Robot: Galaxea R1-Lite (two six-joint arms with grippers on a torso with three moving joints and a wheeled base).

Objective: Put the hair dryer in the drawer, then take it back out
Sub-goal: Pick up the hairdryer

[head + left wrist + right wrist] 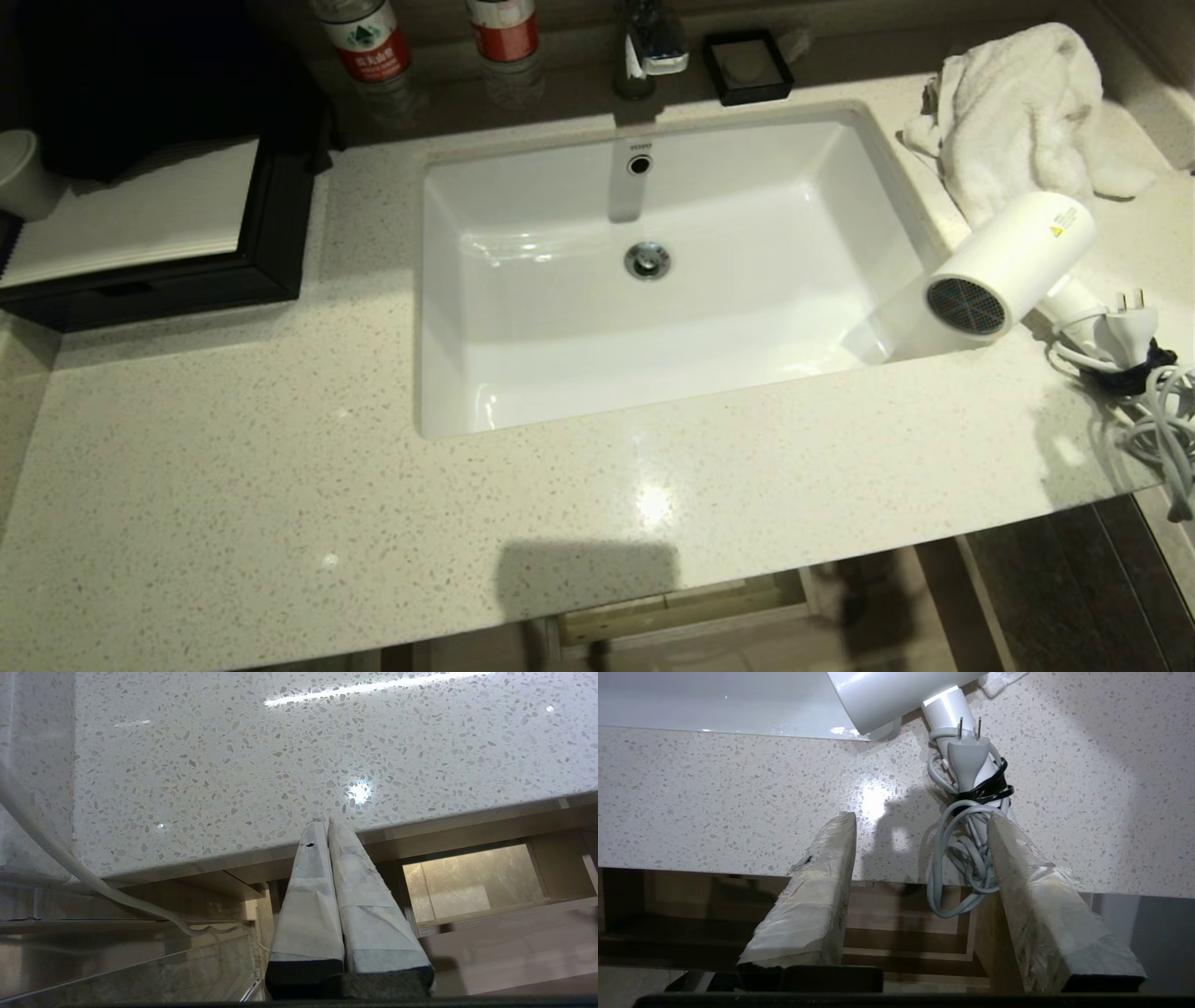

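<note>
White dryer (1013, 266) lies on your speckled table (280, 448) at three o'clock of the sink (653, 280), cord (966, 858) trailing over the edge. Your right end effector (922, 821) stands apart near the cord; your left end effector (322, 823) is together.

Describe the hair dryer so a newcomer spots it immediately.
Find the white sink in the speckled countertop; at its right rim lies the hair dryer, below the fluffy towel. Unlike the towel, it is smooth plastic with a round mesh grille and bundled cord.
</note>
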